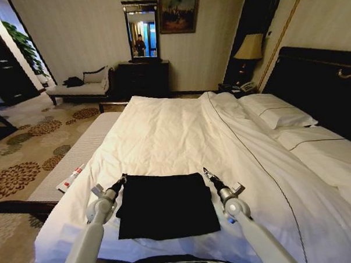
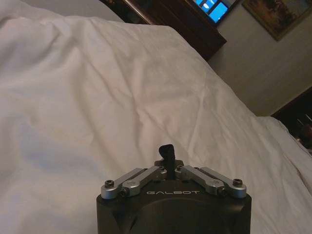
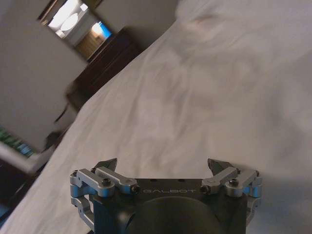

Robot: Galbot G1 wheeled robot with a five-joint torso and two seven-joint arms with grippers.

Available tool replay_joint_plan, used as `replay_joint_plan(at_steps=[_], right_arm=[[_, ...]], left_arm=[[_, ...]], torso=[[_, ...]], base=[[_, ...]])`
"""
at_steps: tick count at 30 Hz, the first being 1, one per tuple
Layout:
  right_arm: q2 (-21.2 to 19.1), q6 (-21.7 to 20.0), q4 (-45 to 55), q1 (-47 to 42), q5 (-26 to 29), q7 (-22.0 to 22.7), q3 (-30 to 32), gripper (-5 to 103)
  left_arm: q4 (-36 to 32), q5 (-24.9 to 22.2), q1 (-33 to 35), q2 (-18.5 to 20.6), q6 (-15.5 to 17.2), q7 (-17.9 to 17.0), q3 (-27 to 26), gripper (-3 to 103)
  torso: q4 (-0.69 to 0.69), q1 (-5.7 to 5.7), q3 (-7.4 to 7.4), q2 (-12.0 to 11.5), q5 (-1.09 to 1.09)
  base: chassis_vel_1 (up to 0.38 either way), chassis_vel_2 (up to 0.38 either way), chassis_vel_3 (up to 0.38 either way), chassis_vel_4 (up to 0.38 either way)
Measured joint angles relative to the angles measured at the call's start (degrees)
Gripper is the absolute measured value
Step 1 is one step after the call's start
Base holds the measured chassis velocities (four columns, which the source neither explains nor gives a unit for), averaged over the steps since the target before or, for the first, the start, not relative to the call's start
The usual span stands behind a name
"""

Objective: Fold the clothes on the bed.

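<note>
Near the foot of the bed [image 1: 181, 131], on the white duvet [image 1: 164, 138], the black shirt [image 1: 166, 204] lies flat as a roughly square folded panel, its lettering not visible. Left claw [image 1: 123, 180] sits at the shirt's far left corner; the head view does not settle whether it touches the cloth. In the left wrist view that claw [image 2: 167, 150] is clenched, fingertips pressed together with a small bit of the shirt's corner between them, bare duvet [image 2: 97, 97] beyond. Right claw [image 1: 206, 171] sits just beyond the shirt's far right corner, apart from the cloth. In the right wrist view the right claw [image 3: 163, 165] is released, its two fingers [image 3: 108, 165] spread wide, with bare duvet [image 3: 204, 97] beyond. Both arms reach forward from the near edge of the bed, one on each side of the shirt. White pillows [image 1: 276, 112] lie against the dark headboard [image 1: 319, 84] on the right. A small tube [image 1: 72, 175] lies on the bench [image 1: 72, 162] beside the bed's left edge.
</note>
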Motion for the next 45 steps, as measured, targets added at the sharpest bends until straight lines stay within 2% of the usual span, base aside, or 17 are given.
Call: replay_joint_plan(at_steps=[2,5,10,12,17,19,20,22,23,26,29,33,35,37,38,41,45], right_arm=[[0.0,-0.34,-0.26,0.15,-0.05,-0.58,-0.15,100],[0.44,-2.27,-3.25,1.95,-0.81,-5.32,-1.6,100],[0.91,-2.88,-6.69,3.7,-1.73,-9.74,-2.51,100],[0.96,-3.4,-7.54,4.22,-1.89,-10.23,-2.72,103],[1.03,-4.05,-9.11,4.86,-1.88,-10.97,-2.75,94],[1.02,-4.05,-9.28,4.82,-2.05,-11.48,-2.74,84],[1.02,-4.05,-9.29,4.77,-2.11,-11.65,-2.73,84],[1.18,-4.01,-9.35,4.64,-2.21,-12.08,-2.71,73],[1.18,-4.01,-9.35,4.64,-2.21,-12.08,-2.71,73],[1.29,-3.96,-9.46,4.57,-2.14,-12.61,-2.68,56],[1.28,-3.97,-9.51,4.4,-1.96,-13.75,-2.61,50],[1.09,-4.0,-9.5,3.92,-2.01,-15.22,-2.41,29],[1.09,-3.94,-9.5,3.86,-2.08,-15.31,-2.36,29],[1.09,-3.67,-9.48,3.67,-2.18,-15.48,-2.15,19],[1.09,-3.67,-9.48,3.67,-2.18,-15.48,-2.15,19],[1.06,-2.38,-9.02,3.04,-2.41,-17.01,-1.59,3],[0.75,-0.21,-6.03,1.41,-2.07,-19.02,-0.23,1]], left_arm=[[-0.06,0.0,0.1,0.02,0.0,0.0,-0.02,2],[-0.46,0.51,0.91,-0.31,-0.11,0.08,-0.07,2],[-0.56,1.02,1.22,-0.64,-0.23,0.15,-0.06,2],[-0.59,1.06,1.25,-0.67,-0.26,0.16,-0.06,2],[-0.8,1.08,1.31,-0.53,-0.31,0.13,-0.05,2],[-0.83,1.08,1.32,-0.46,-0.32,0.09,-0.06,2],[-0.83,1.08,1.32,-0.45,-0.33,0.07,-0.06,2],[-0.83,1.11,1.32,-0.5,-0.36,0.01,-0.06,2],[-0.83,1.11,1.32,-0.5,-0.36,0.01,-0.06,2],[-0.9,1.32,1.38,-0.63,-0.39,-0.03,-0.06,2],[-0.91,1.73,1.52,-0.63,-0.44,-0.05,-0.09,2],[-1.02,1.93,1.82,-0.49,-0.48,-0.04,-0.28,2],[-1.1,1.93,1.84,-0.46,-0.48,-0.04,-0.3,2],[-1.24,1.92,1.87,-0.38,-0.48,-0.05,-0.3,2],[-1.24,1.92,1.87,-0.38,-0.48,-0.05,-0.3,2],[-1.66,1.85,1.92,-0.28,-0.53,0.0,-0.3,2],[-3.54,1.21,2.49,-0.26,-1.18,0.36,-0.73,2]], torso=[[0.0,0.0,0.0,0.0,0.0],[0.01,0.0,-0.01,0.0,0.0],[0.0,0.0,-0.01,0.0,0.0],[0.0,0.0,-0.01,0.0,0.0],[0.0,0.0,-0.01,0.0,0.0],[-0.01,0.0,-0.01,0.0,0.0],[-0.01,0.0,-0.01,0.0,0.0],[-0.01,0.0,-0.01,0.0,0.01],[-0.01,0.0,-0.01,0.0,0.01],[0.0,0.0,-0.01,0.0,0.0],[0.0,0.0,0.0,0.0,0.0],[0.0,0.0,-0.01,0.0,0.0],[0.0,0.0,-0.01,0.0,0.0],[0.0,0.0,-0.01,0.0,0.0],[0.0,0.0,-0.01,0.0,0.0],[0.0,0.0,0.0,0.0,0.01],[0.0,0.0,0.0,0.0,0.01]], base=[[0.0,0.0,0.0,0.0],[0.0,0.0,0.0,0.0],[0.0,0.0,0.0,0.0],[0.0,0.0,0.0,0.0],[0.0,0.0,0.0,0.0],[0.0,0.0,0.0,0.0],[0.0,0.0,0.0,0.0],[0.0,0.0,0.0,0.0],[0.0,0.0,0.0,0.0],[0.0,0.0,0.0,0.0],[0.0,0.0,0.0,0.0],[0.0,0.0,0.0,0.0],[0.0,0.0,0.0,0.0],[0.0,0.0,0.0,0.0],[0.0,0.0,0.0,0.0],[0.0,0.0,0.0,0.0],[0.0,0.0,0.0,0.0]])
